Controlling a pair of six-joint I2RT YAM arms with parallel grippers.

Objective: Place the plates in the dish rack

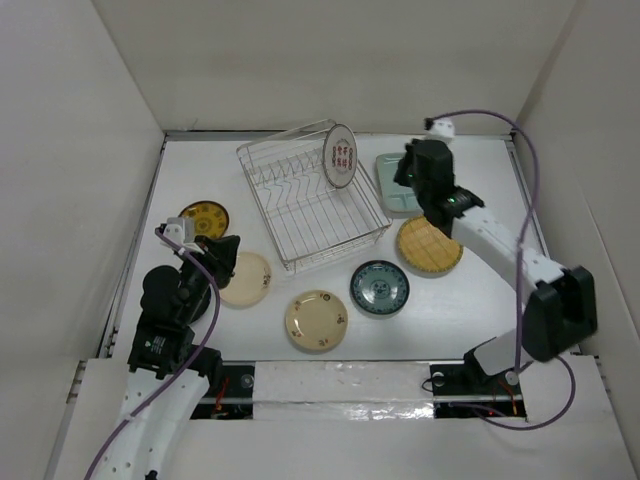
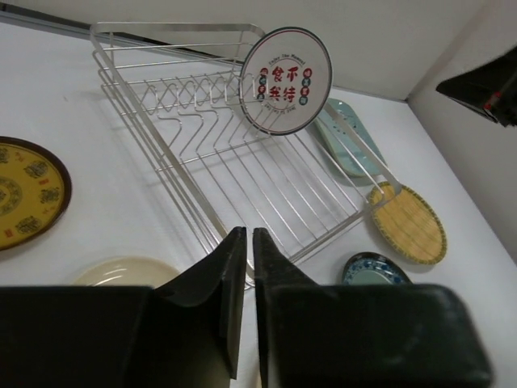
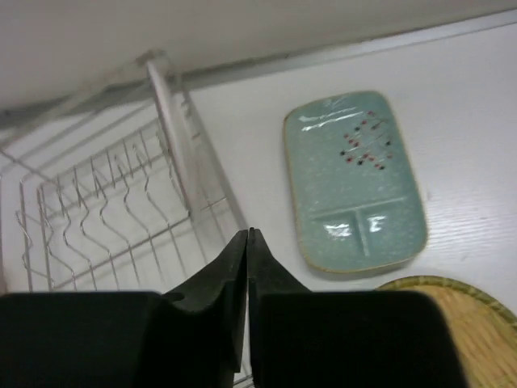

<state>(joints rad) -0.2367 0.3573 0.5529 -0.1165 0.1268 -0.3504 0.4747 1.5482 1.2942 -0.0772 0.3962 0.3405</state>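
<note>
The silver wire dish rack stands at the table's middle back. A white plate with red print stands upright in its far right corner. Loose on the table lie a brown-and-yellow plate, a plain cream plate, a patterned cream plate, a dark teal plate, a tan plate and a pale green rectangular plate. My left gripper is shut and empty over the plain cream plate's left edge. My right gripper is shut and empty, between the rack's right rim and the green plate.
White walls close in the table on the left, back and right. A purple cable loops above the right arm. In the left wrist view the rack lies ahead of the fingers, with the teal plate to the right.
</note>
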